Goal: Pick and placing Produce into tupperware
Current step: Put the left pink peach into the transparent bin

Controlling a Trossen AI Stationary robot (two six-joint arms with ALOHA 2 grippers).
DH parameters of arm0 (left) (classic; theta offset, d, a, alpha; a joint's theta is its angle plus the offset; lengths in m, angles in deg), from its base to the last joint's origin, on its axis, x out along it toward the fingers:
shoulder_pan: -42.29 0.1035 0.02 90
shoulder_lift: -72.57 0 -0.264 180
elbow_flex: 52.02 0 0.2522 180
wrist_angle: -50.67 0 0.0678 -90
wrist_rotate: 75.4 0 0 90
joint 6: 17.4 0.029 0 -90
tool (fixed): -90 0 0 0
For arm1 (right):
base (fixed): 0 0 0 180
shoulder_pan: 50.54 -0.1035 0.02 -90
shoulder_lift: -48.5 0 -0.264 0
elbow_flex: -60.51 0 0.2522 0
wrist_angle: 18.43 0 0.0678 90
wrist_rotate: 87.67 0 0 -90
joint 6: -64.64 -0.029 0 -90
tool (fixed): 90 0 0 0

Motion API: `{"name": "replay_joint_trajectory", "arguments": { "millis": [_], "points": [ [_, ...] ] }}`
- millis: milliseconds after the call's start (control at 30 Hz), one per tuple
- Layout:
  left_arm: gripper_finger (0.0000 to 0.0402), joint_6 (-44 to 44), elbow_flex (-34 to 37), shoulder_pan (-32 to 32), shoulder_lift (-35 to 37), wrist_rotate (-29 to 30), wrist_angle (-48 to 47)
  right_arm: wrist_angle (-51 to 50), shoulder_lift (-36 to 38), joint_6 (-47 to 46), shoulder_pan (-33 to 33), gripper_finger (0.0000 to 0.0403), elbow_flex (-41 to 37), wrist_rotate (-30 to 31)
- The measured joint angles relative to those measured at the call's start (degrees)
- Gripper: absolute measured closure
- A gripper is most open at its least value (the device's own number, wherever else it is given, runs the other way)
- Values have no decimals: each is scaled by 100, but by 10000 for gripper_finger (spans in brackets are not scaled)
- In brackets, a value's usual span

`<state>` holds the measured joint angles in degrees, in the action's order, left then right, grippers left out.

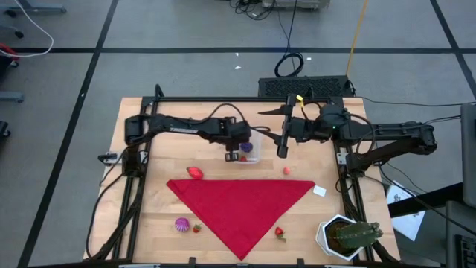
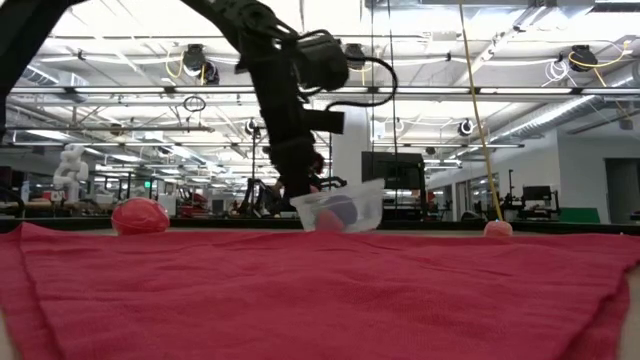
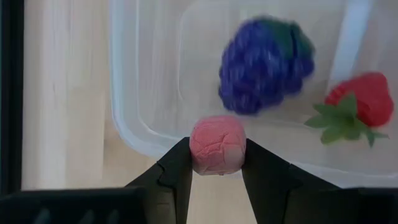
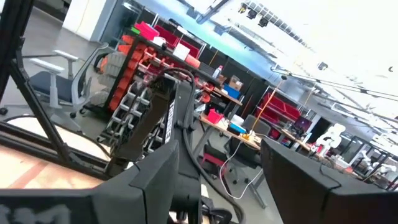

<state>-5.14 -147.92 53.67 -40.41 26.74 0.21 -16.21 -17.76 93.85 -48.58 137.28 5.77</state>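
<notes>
My left gripper (image 3: 217, 180) is shut on a small pink round piece of produce (image 3: 217, 144), right at the rim of the clear tupperware tub (image 1: 251, 152). Purple grapes (image 3: 264, 65) and a red strawberry (image 3: 360, 99) lie inside the tub. On the table lie a red piece (image 1: 195, 173), a small pink piece (image 1: 286, 171), a magenta piece (image 1: 181, 224) and two strawberries (image 1: 197, 228) (image 1: 280, 232). My right gripper (image 4: 230, 186) is open and raised, to the tub's right in the high view. My left gripper pinches the pink round piece (image 3: 217, 149) between its two fingertips (image 3: 177, 171), one on each side. The fingers point down from above. The piece sits over the tub's rim (image 3: 143, 140), in front of the grapes.
A red triangular cloth (image 1: 242, 205) covers the table's middle and near part. A white hexagonal pot with a green cactus (image 1: 346, 237) stands at the near right corner. A small white tag (image 1: 319, 191) lies by the cloth's right tip. A dark frame edges the table.
</notes>
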Motion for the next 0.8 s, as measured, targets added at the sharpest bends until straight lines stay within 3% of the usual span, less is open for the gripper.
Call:
{"name": "replay_joint_trajectory", "arguments": {
  "millis": [200, 800],
  "points": [
    [277, 119, -461, 0, -290, -7, -114, -125, 4, 1, 24, 183, 0, 0],
    [277, 219, -497, -22, -267, -6, 13, -296, 4, -60, 184, 183, 0, -4]
  ]
}}
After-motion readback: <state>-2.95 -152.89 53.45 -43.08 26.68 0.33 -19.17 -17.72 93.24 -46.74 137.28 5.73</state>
